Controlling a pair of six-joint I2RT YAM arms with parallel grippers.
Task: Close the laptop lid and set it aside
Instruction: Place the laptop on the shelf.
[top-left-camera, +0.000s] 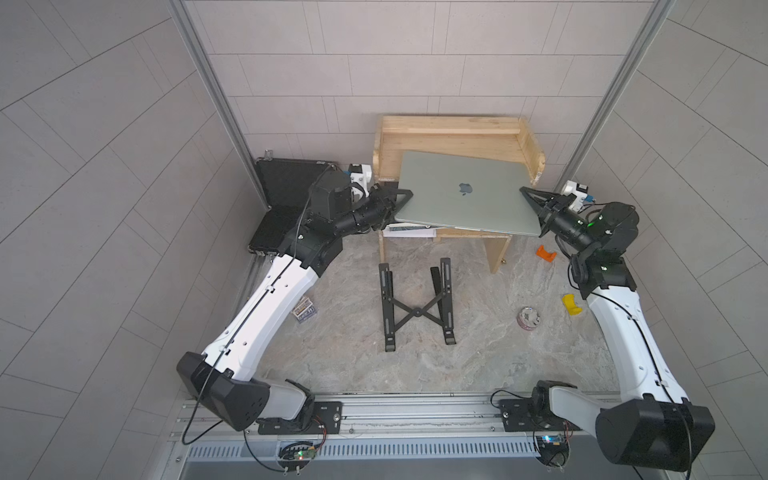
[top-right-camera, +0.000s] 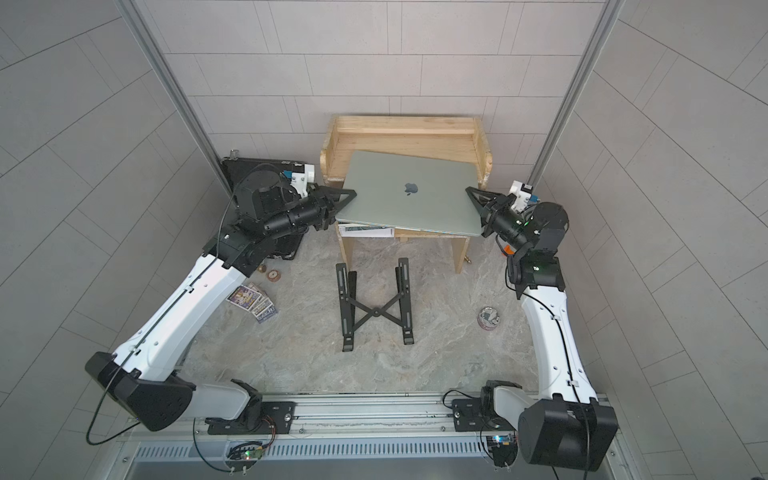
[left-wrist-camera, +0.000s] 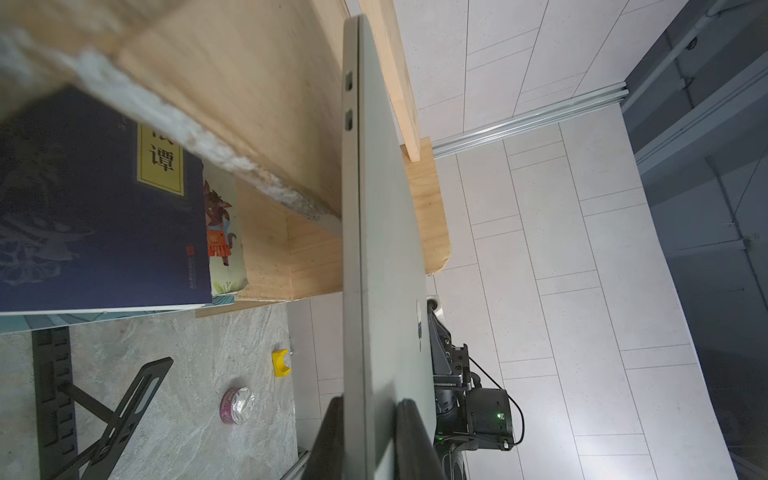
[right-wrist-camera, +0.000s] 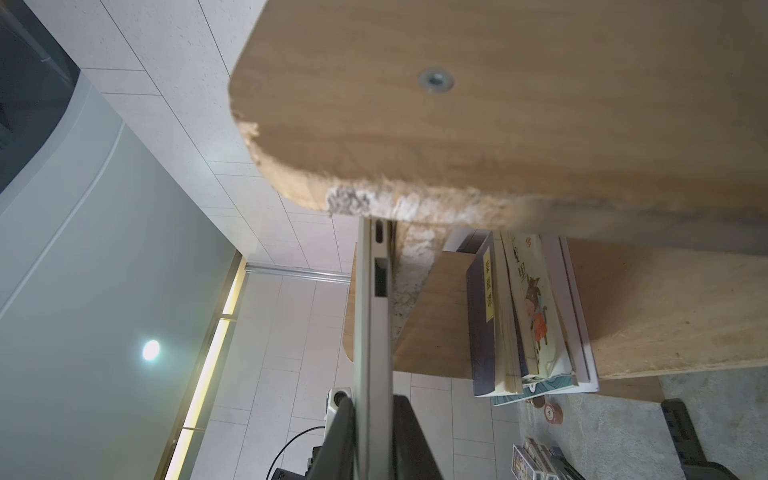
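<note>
Laptop (top-left-camera: 465, 195): closed, slightly tilted, spanning between both pincers, above wooden shelf (top-left-camera: 453, 137), contact unclear.
Laptop lid (top-right-camera: 409, 189): shut flat against base.
Left pincer (top-left-camera: 405, 196): clamped on laptop's side edge.
Right pincer (top-left-camera: 528, 200): clamped on opposite edge.
Handling: likely stiff, weighty, slick metal, dent-prone; best held level by both side edges.

Closed silver laptop (top-right-camera: 409, 208), apple-logo lid (top-left-camera: 465, 199) up, tilted over wooden shelf (top-left-camera: 449, 137)

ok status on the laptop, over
left hand and right hand shut on side edges of thin silver-grey laptop. lid closed, tilted over light wooden shelf. raised side wall close to far corner.
</note>
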